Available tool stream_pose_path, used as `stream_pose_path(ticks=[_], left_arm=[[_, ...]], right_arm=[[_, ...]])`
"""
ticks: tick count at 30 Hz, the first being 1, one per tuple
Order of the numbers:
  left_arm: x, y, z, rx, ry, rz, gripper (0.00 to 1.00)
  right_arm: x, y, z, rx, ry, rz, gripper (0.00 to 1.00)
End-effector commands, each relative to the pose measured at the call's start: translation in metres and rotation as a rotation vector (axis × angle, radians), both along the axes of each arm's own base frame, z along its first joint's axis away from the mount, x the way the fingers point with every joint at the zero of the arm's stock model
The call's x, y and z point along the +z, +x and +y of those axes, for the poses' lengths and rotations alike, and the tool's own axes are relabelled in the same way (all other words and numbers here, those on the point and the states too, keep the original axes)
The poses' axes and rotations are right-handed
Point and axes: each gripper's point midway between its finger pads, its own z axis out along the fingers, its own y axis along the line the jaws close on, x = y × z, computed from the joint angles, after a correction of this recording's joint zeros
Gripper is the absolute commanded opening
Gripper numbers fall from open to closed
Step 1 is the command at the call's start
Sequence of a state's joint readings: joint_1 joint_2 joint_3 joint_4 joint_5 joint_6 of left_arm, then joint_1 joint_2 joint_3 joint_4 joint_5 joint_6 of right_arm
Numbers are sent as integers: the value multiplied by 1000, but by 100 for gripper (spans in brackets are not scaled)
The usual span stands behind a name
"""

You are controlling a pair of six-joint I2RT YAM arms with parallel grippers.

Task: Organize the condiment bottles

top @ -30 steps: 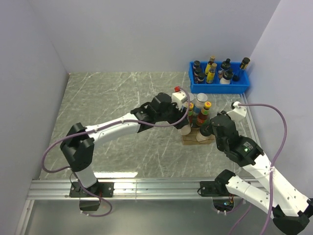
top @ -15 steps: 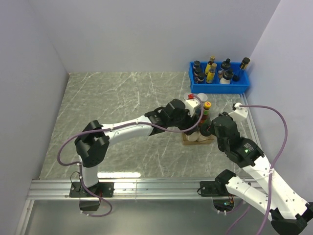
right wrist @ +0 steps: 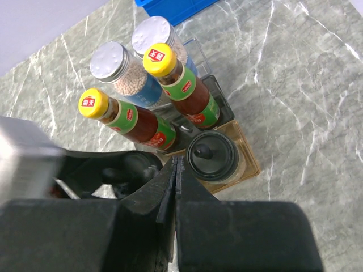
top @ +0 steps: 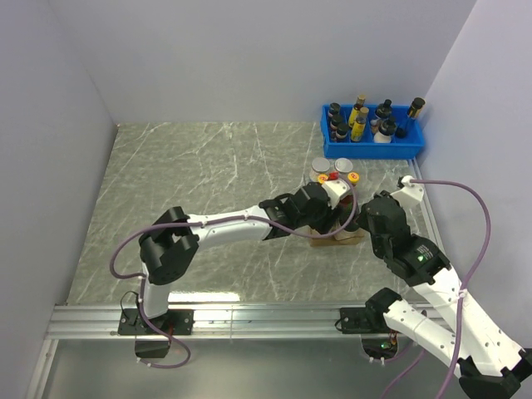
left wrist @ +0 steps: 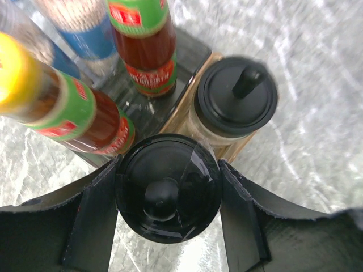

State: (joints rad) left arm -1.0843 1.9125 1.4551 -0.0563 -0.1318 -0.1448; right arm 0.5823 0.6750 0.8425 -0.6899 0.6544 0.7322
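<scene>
My left gripper (left wrist: 168,164) is shut on a black-capped little bottle (left wrist: 167,198) at the front left corner of a wooden rack (left wrist: 184,113). I cannot tell if the bottle rests in its slot. The other black-capped bottle (right wrist: 212,156) stands in the front right slot. Behind them stand two brown sauce bottles with yellow caps (right wrist: 130,122) (right wrist: 181,85) and two silver-lidded jars (right wrist: 122,71) (right wrist: 159,37). My right gripper (right wrist: 174,164) is shut and empty, above the rack's right side, close beside the left gripper (top: 328,218).
A blue bin (top: 372,148) crowded with dark and yellow bottles stands at the back right, near the right wall. The rack sits close to the table's right edge. Both arms crowd the rack.
My left gripper has come down and to the right with the black-capped bottle, from above the rack's left side to its front left corner. The right arm has barely moved.
</scene>
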Motion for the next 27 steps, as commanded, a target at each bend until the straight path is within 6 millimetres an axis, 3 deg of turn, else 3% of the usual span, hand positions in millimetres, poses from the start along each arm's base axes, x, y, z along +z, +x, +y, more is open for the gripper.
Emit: stream_pose_path(ticks=[1,7,10,12,13,17,23,26,27], left_arm=[[16,18,-7,54,-22,-98,0],[-3,20,-6,87,-9,-82,0],[-5,23,-6,103,-12,-82,0],[-9,23,-7,104,-7,-77,8],[-10,23,-7,108,-9,-73,21],[-11,23,-6,118,-27,-68,56],[-4,25,-6,142,-49,-68,69],[19,29,-2,183,-97,-83,71],[36,28,0,197,-136,-85,72]], right_arm=[[1,3,-2,-8,3,-17,0],[0,4,1,3,6,-12,1],[1,5,2,9,6,-12,10],[0,5,2,12,6,-9,20],[0,5,2,12,6,-9,29],[-1,4,4,23,8,-5,51],[-1,4,4,26,4,0,72],[2,4,4,27,4,-4,80],[2,3,4,28,4,-6,84]])
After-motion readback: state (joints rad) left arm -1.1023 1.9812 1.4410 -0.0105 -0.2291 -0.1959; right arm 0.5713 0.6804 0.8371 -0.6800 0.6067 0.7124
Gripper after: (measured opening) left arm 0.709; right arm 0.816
